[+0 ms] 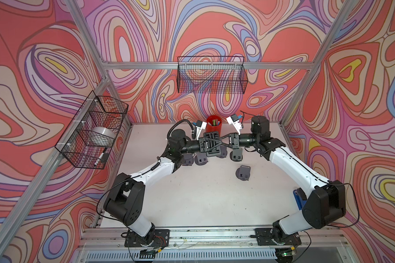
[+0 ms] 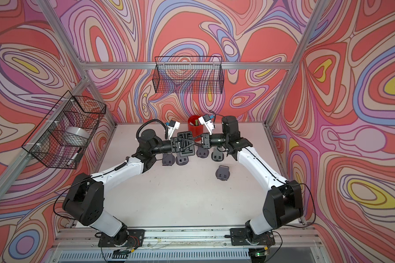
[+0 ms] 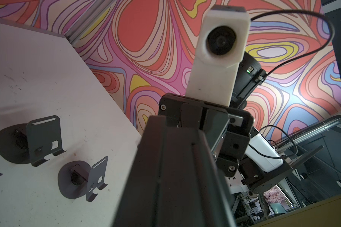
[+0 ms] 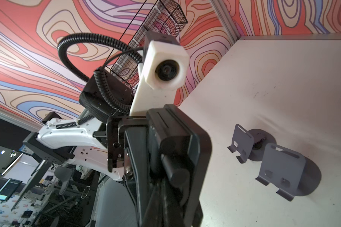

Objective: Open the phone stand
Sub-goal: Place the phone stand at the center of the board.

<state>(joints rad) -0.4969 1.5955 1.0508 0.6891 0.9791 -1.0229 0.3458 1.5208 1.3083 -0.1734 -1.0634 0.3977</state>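
**Top views showing both arms meeting at a raised phone stand**

Both top views are showing the two arms reaching inward and meeting over the rear middle of the white surface (image 1: 203, 200). Between them a black phone stand (image 1: 213, 154) is hanging clear of the surface, just in front of a red cup (image 1: 213, 128) that is holding pens.

The right end effector (image 1: 224, 143) is pointing toward the left arm. Its fingers are drawing to a narrow point on the stand's edge and pinching it. The left end effector (image 1: 211, 145) is facing it from the opposite side, with the stand lying across its fingers. Whether it is clamping the stand I cannot tell.

In the right wrist view the phone stand (image 4: 177, 157) is filling the foreground, showing a rounded plate and a cylindrical hinge bar.

Grey stands (image 1: 201, 159) are sitting on the surface in a loose row below the end effectors, plates raised off round bases. One of them is sitting apart, nearer the front.

On the left wall a side basket (image 1: 94, 132) is holding a tape roll (image 1: 102, 134) and a marker (image 1: 100, 157). A rear basket (image 1: 212, 77) is hanging on the back wall.
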